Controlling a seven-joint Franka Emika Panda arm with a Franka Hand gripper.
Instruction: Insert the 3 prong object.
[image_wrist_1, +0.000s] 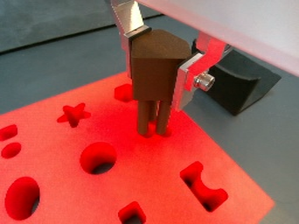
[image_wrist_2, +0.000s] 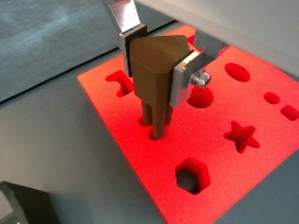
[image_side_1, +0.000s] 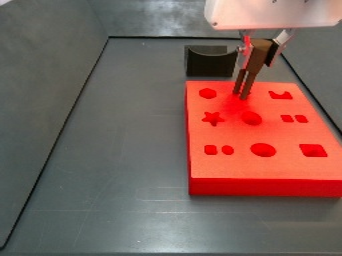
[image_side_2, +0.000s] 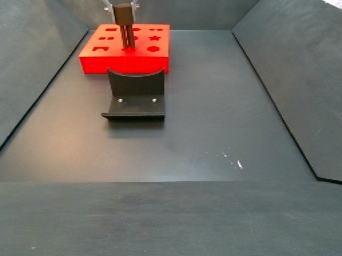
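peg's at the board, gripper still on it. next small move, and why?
Probably keep pressing straight down, gripper shut. In both wrist views the peg stands upright between the fingers, its prongs meeting the red board, but most of its length is still above the surface. Whether the prongs have entered a cutout I cannot tell, so go slowly and nudge sideways only if it stalls.

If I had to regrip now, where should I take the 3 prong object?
Grip the solid brown upper body of the 3 prong object, coming from above, as the gripper holds it now: it stands upright over the red board, flat side faces suit the plates, and the thin prongs must stay free for insertion.
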